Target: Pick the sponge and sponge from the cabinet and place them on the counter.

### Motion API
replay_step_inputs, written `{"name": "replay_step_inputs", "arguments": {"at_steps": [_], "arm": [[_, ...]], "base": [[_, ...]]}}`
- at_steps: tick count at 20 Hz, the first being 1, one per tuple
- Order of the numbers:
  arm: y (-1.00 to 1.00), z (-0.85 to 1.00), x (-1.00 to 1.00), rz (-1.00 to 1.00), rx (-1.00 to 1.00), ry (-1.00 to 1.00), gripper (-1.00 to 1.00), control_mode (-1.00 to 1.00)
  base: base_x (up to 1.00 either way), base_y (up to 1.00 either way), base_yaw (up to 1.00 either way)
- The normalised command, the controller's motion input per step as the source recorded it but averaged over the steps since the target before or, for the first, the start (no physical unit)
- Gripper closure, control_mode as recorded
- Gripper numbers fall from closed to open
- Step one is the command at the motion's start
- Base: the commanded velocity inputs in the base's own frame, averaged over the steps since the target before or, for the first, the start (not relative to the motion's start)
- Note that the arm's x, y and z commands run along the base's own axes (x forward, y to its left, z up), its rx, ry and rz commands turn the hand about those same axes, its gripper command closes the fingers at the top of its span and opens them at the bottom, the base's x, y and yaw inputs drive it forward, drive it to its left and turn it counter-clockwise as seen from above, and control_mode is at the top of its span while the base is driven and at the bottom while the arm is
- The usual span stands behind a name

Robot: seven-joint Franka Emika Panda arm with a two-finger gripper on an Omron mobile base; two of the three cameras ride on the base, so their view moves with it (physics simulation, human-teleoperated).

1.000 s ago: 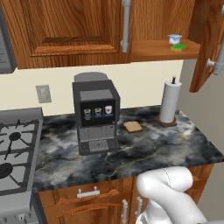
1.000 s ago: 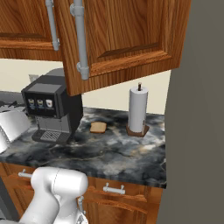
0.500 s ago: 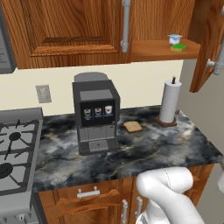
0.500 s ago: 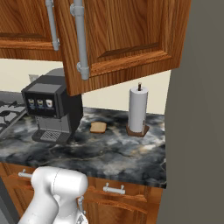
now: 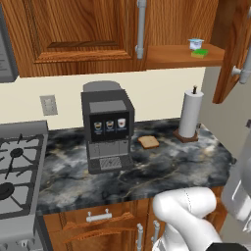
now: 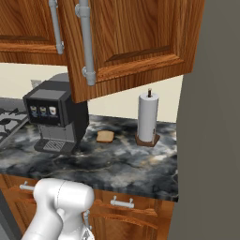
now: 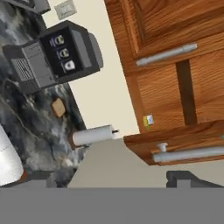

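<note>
Wall cabinet (image 5: 98,34) with its right-hand door (image 5: 235,49) swung open, exposing a wooden shelf (image 5: 181,56). One green-topped sponge (image 5: 199,53) lies on that shelf, just beside a small white-and-blue cup (image 5: 195,43); a second sponge cannot be made out. Below, the dark marbled counter (image 5: 162,171) carries a coffee machine (image 5: 106,127) at left, a bread slice (image 5: 148,142) in the middle and an upright paper-towel roll (image 5: 189,114) at far right. Pincer released, jaws wide, grasping nothing.

Glossy reddish wood cabinet (image 5: 78,37) with brushed-metal handles, polished veined stone counter (image 5: 162,169), matt black coffee machine (image 5: 107,128).
</note>
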Motion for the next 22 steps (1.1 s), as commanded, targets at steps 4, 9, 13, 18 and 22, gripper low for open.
{"name": "replay_step_inputs", "arguments": {"at_steps": [4, 9, 13, 18, 22], "arm": [[0.0, 0.0, 0.57, -0.16, -0.28, -0.05, -1.0, -1.0], [0.0, 0.0, 0.65, -0.15, -0.24, -0.05, -1.0, -1.0], [-0.01, 0.0, 0.69, -0.17, -0.22, -0.04, -1.0, -1.0], [-0.11, 0.0, 0.64, -0.18, -0.16, -0.01, -1.0, -1.0], [-0.12, 0.0, 0.62, -0.2, -0.13, -0.04, -1.0, -1.0]], "base": [[0.0, 0.0, 0.0], [0.0, 0.0, 0.0], [0.0, 0.0, 0.0], [0.0, 0.0, 0.0], [0.0, 0.0, 0.0]]}}
